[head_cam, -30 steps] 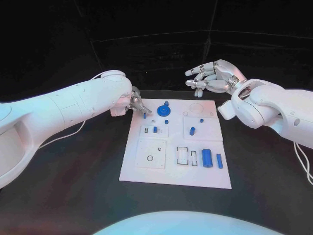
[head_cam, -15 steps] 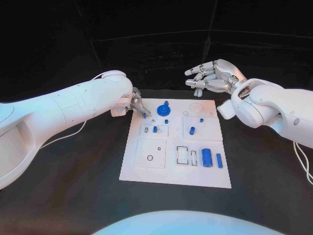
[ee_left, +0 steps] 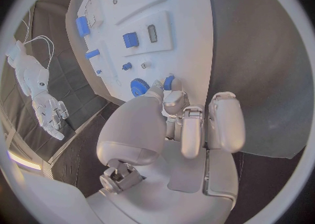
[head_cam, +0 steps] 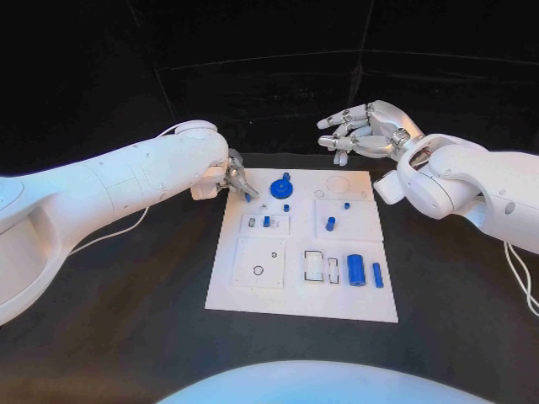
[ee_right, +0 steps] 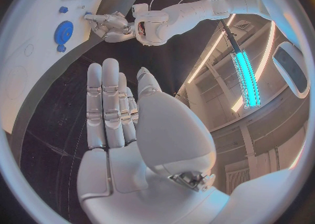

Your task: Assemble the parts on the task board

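The white task board (head_cam: 252,295) lies in the middle of the table. At its far left corner my left hand (head_cam: 236,180) is about to pinch a small blue peg (ee_left: 168,82) between thumb and fingertip, just beside the blue gear (head_cam: 282,187). The gear (ee_left: 139,87) stands on the board close to those fingertips. A blue cylinder (head_cam: 358,270) and a blue bar (head_cam: 378,276) lie at the board's near right, and a short blue peg (head_cam: 330,225) stands mid-board. My right hand (head_cam: 365,130) hovers above the table beyond the far right corner, fingers apart and holding nothing.
Black table (head_cam: 124,320) surrounds the board on all sides. A thin white cable (head_cam: 118,229) trails under my left arm. My left forearm (head_cam: 124,181) spans the table's left side, and my right forearm (head_cam: 476,189) crosses the far right.
My right hand has not moved. The left hand and the parts on the board stay where they were.
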`<state>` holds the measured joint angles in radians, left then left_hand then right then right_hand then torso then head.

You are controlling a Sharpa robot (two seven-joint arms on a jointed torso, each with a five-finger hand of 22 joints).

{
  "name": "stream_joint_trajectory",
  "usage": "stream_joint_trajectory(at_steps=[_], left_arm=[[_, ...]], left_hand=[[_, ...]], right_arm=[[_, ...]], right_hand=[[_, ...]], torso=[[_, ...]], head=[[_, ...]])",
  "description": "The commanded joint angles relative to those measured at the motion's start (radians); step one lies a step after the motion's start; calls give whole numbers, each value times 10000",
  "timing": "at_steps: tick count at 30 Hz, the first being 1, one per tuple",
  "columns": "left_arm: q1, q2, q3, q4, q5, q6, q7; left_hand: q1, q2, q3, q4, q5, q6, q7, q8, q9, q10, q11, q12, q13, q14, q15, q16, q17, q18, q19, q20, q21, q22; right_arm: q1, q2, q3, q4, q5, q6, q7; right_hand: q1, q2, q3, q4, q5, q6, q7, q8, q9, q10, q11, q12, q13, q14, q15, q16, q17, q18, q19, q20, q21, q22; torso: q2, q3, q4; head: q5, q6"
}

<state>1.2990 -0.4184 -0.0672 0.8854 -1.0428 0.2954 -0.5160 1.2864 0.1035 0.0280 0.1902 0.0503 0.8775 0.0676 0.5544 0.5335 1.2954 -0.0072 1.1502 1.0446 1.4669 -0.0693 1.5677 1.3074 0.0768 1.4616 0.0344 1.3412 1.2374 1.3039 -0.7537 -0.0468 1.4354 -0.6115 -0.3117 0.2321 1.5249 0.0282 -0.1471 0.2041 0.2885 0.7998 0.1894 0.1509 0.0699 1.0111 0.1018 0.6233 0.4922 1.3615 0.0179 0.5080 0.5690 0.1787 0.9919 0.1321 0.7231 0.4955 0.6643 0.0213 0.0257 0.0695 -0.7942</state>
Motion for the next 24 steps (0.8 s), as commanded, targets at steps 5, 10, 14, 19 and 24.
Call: stream_joint_trajectory(at_steps=[5,10,14,19,24], left_arm=[[13,-9,4,3,-46,-356,282],[12,-44,4,12,-11,-453,395],[12,-210,4,173,92,-629,407],[18,-681,4,759,426,-947,312],[25,-1193,2,1580,544,-1409,194]], left_hand=[[969,399,826,-742,-17,-69,-145,153,30,-66,-146,-96,-69,1039,-138,31,2634,-54,-9,-90,-34,-44],[1110,328,1682,-1095,-30,-209,-125,407,226,-157,-104,-263,-235,1039,-137,31,2634,-52,-28,-108,-77,-75],[785,68,2499,-1186,-25,-329,-119,647,414,-157,-109,-346,-348,1039,-115,31,2634,-47,-32,-93,-106,-88],[322,-274,3428,-1263,-23,-388,-119,843,547,-91,-130,-319,-357,1039,-109,31,2634,-44,-23,-95,-117,-73],[-48,-535,4113,-1328,-26,-408,-137,981,631,-32,-130,-270,-341,1039,-123,31,2634,-47,-13,-93,-122,-56]], right_arm=[[19,38,7,-11,36,69,104],[18,63,7,-31,36,76,136],[18,67,7,-33,36,86,144],[18,26,7,-26,36,83,143],[18,-16,6,-20,36,75,133]], right_hand=[[24,94,-56,19,-26,-77,17,70,14,-91,3,54,-16,-13,55,-42,27,37,40,8,-69,-17],[13,125,-60,39,-13,-81,19,81,15,-95,5,66,-20,-6,57,-56,42,37,46,9,-80,-22],[6,135,-64,47,-9,-79,20,87,16,-97,5,71,-21,-3,58,-60,48,37,48,10,-83,-24],[8,139,-65,49,-7,-73,18,94,18,-100,4,73,-22,-3,58,-64,52,37,49,10,-86,-25],[40,155,-63,39,11,-40,9,131,27,-116,-5,88,-28,1,54,-85,72,38,55,9,-100,-31]], torso=[[0,-1,-4],[-1,0,7],[-8,-3,25],[-16,-5,22],[-26,5,55]], head=[[11,-20],[94,-3],[74,-31],[109,-21],[110,-11]])
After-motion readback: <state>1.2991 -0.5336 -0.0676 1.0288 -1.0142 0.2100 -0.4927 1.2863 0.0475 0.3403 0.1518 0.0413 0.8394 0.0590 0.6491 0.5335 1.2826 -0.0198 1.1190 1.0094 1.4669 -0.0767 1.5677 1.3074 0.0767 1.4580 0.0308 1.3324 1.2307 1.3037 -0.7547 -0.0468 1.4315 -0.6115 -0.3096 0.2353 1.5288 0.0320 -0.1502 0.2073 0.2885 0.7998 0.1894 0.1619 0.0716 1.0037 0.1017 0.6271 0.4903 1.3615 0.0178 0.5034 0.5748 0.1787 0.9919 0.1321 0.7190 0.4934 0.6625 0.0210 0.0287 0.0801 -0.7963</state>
